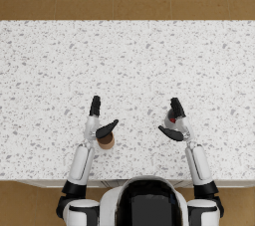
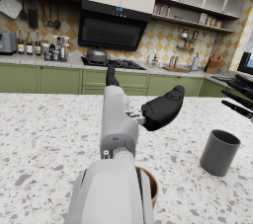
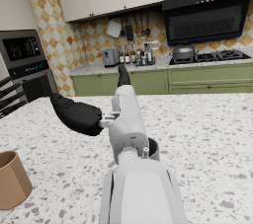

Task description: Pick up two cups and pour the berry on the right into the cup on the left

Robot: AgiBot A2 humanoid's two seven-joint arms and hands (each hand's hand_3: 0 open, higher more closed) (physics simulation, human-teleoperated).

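1. Left hand (image 1: 97, 123) hovering over the desk (image 1: 127, 60) with fingers (image 2: 163, 108) spread apart, holding nothing — thumb jutting toward the middle.
2. Right hand (image 1: 175, 120) likewise with fingers (image 3: 74, 113) spread and holding nothing, thumb pointed inward toward the other hand.
3. Brown cup (image 1: 105, 141) standing upright on the speckled desk just below the left hand, partly hidden under the wrist; seen also in the left wrist view behind the forearm (image 2: 151, 184) and at the edge of the right wrist view (image 3: 12, 180).
4. Dark grey cup (image 2: 219, 152) upright under the right hand, mostly covered by it from above — a spot of red, the berry (image 1: 172, 119), showing inside.
5. Cups well apart, brown on the left, grey on the right.
6. Beyond the desk: green kitchen cabinets (image 2: 49, 80), a stove with a kettle (image 2: 96, 54), checkered wall tiles.
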